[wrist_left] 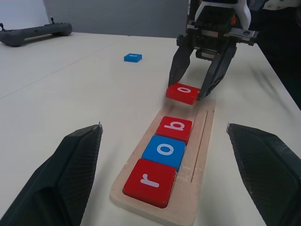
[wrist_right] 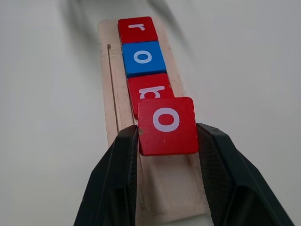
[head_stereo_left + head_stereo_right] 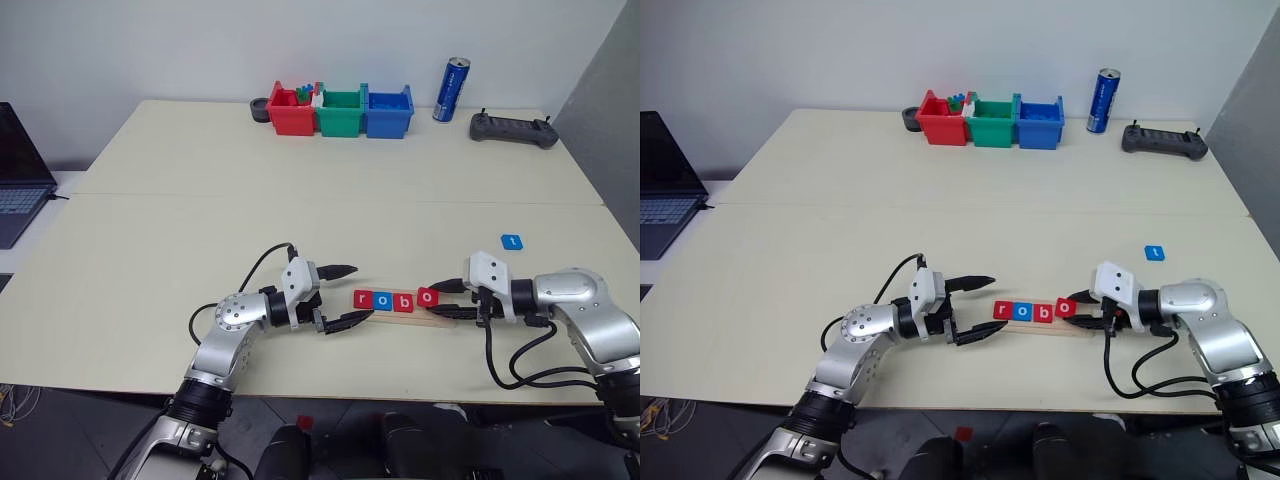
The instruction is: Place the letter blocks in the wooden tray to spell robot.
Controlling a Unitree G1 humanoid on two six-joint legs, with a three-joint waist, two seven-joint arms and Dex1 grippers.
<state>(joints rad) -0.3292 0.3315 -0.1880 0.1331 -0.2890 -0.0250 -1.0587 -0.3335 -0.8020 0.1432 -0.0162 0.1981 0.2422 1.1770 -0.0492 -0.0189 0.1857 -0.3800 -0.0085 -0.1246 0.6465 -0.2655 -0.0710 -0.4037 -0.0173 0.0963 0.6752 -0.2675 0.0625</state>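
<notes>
The wooden tray (image 3: 412, 315) lies near the table's front edge between my two grippers. In it sit a red "r" block (image 3: 363, 298), a blue "o" block (image 3: 382, 300) and a red "b" block (image 3: 402, 301), side by side. My right gripper (image 3: 435, 298) is shut on a red "o" block (image 2: 167, 125), held just above the tray's free right part, next to the "b". My left gripper (image 3: 360, 292) stands open and empty at the tray's left end, pointing along it. A blue "t" block (image 3: 511, 241) lies alone on the table, farther back on the right.
At the back of the table stand a red bin (image 3: 290, 110) with small toy pieces, a green bin (image 3: 341, 112) and a blue bin (image 3: 388, 112). To their right are a blue can (image 3: 451, 90) and a dark controller (image 3: 513, 129). A laptop (image 3: 18, 170) sits at the left edge.
</notes>
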